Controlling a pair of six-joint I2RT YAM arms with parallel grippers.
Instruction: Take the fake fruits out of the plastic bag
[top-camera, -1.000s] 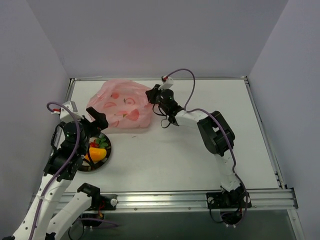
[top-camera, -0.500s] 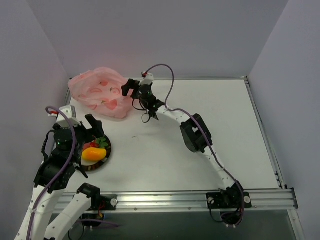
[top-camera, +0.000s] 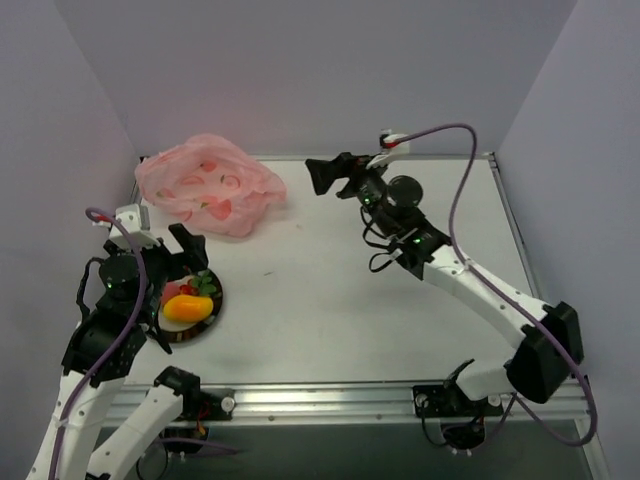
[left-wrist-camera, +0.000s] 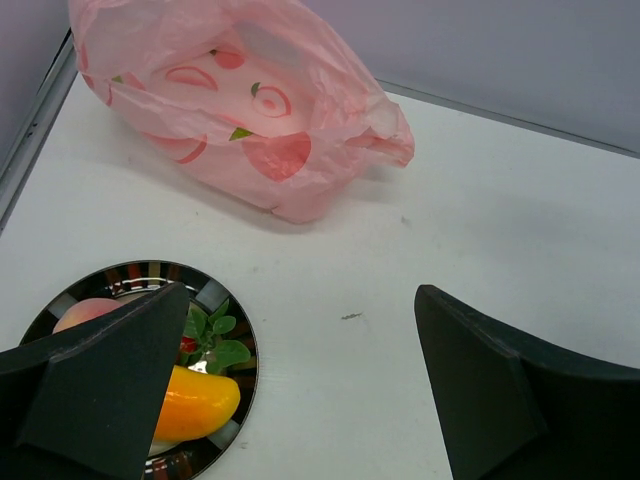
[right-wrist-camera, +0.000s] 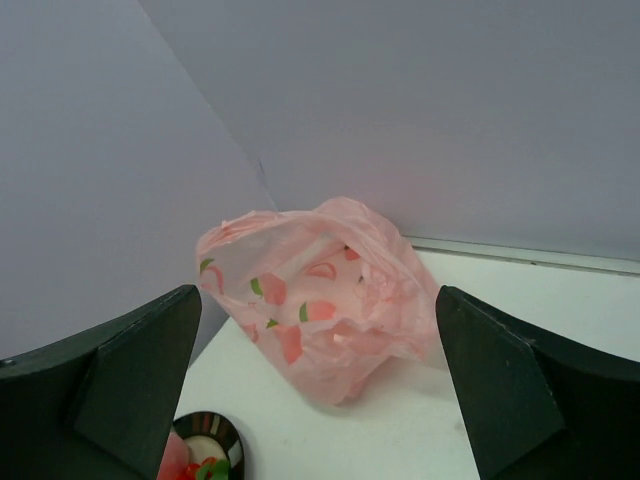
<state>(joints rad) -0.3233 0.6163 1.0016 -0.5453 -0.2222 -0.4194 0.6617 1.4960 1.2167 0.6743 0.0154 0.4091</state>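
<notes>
Three fake fruits are lying together on one dark round plate (left-wrist-camera: 130, 271), out of the bag:
- one yellow-orange mango (left-wrist-camera: 196, 404) at the near side
- one pinkish round fruit (left-wrist-camera: 84, 312) at the left
- one red strawberry (left-wrist-camera: 208, 336) with green leaves, touching the mango

The plate is sitting at the near left of the white table (top-camera: 340, 290). One pink plastic bag (top-camera: 210, 186) with red fruit prints is lying crumpled in the far left corner, well apart from the plate.

Two grippers:
- The left gripper (left-wrist-camera: 300, 300) is hovering just beside and above the plate, jaws spread wide, grasping nothing.
- The right gripper (top-camera: 332, 176) is hanging in the air to the right of the bag and pointing at it, jaws spread wide, released, not touching the plastic.
</notes>
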